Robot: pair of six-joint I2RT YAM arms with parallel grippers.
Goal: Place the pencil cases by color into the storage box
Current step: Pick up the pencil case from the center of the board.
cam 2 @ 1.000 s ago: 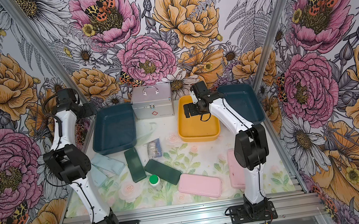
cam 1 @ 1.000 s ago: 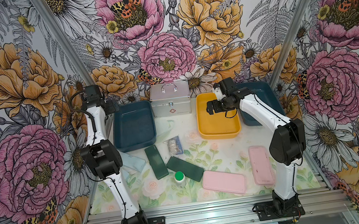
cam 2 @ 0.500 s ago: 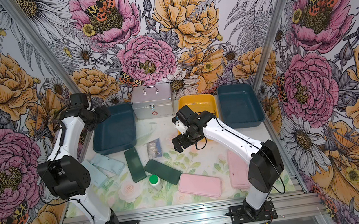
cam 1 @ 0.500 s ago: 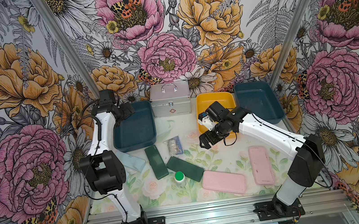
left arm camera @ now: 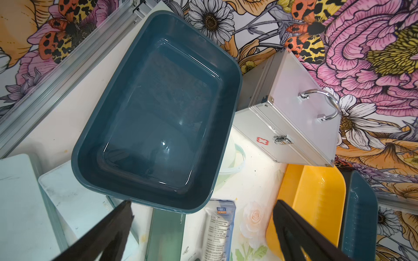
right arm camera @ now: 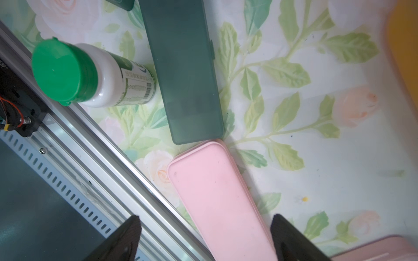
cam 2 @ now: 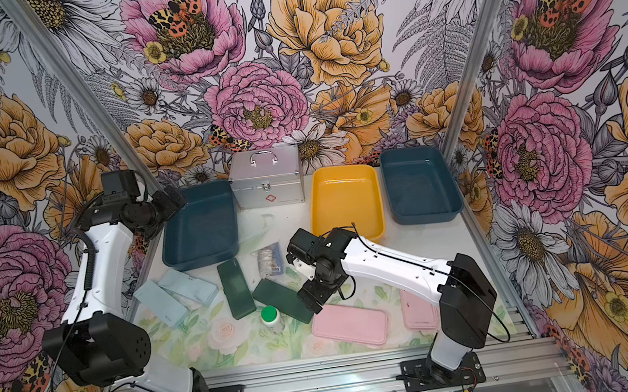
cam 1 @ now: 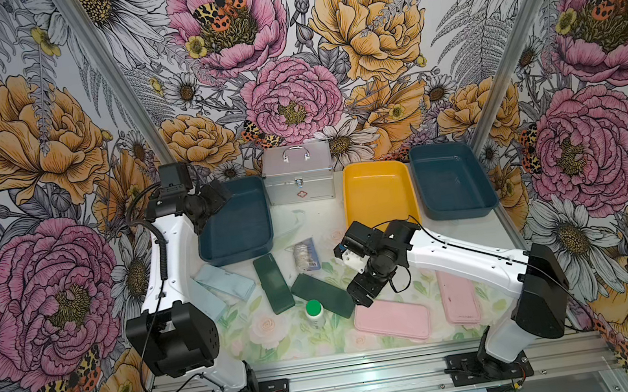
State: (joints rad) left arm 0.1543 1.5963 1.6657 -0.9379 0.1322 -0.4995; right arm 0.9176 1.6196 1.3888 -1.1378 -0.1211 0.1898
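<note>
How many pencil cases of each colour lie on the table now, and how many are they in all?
Dark green pencil cases: 2
Pink pencil cases: 2
Pale blue pencil cases: 2
Total: 6

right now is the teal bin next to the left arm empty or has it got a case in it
Empty. The left wrist view shows the teal bin's whole glossy floor bare, with no case inside.
</note>
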